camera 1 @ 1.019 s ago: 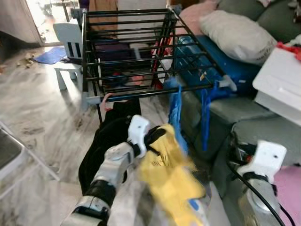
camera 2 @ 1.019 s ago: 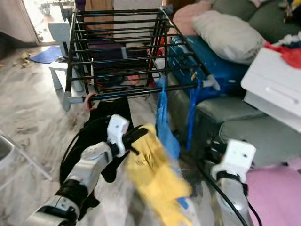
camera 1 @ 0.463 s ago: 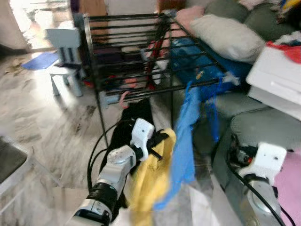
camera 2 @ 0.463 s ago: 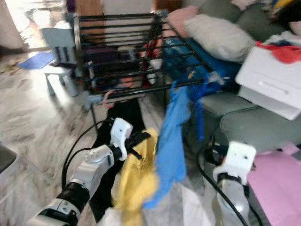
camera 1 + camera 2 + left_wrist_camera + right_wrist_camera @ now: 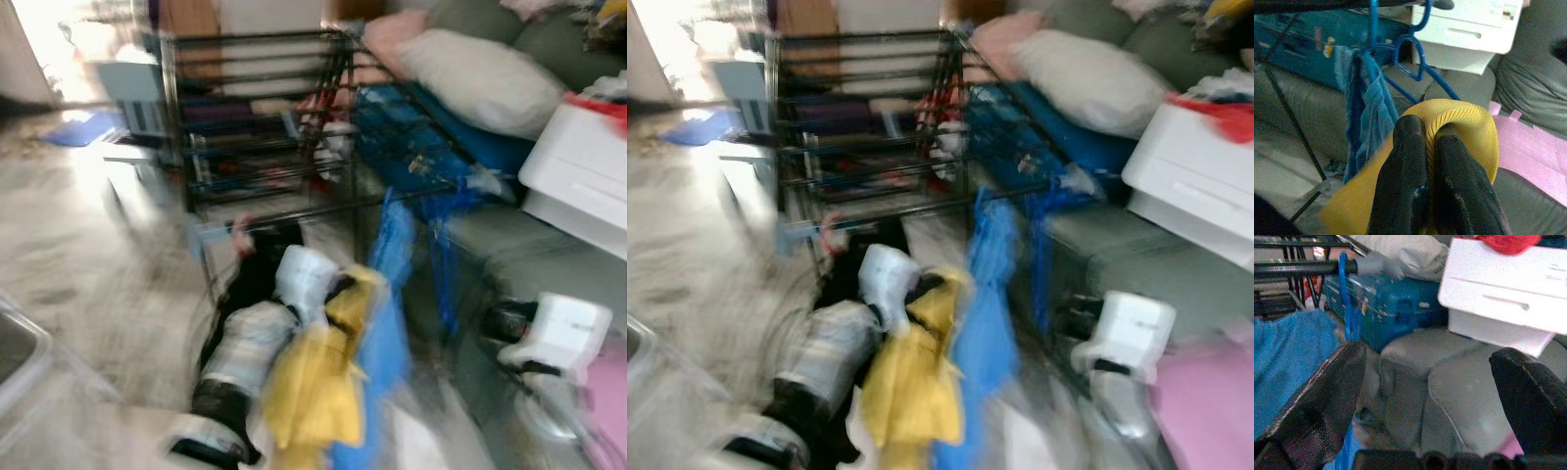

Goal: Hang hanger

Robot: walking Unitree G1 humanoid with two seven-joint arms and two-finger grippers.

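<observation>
Hanger point(image 5: 1415, 58), blue, is seen in the left wrist view hooked on the drying rack point(image 5: 265, 127) bar beside a blue cloth point(image 5: 1364, 112); left gripper point(image 5: 1427, 161) fingers are clenched on yellow fabric point(image 5: 1469, 132), kept lifted for hanging. In the right wrist view, right gripper point(image 5: 1435, 396) fingers are spread, unladen.

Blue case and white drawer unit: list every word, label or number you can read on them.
None can be read.
Blue case: small coloured stickers, too blurred to read.
White drawer unit: a small dark label near its top corner, too small to read.
</observation>
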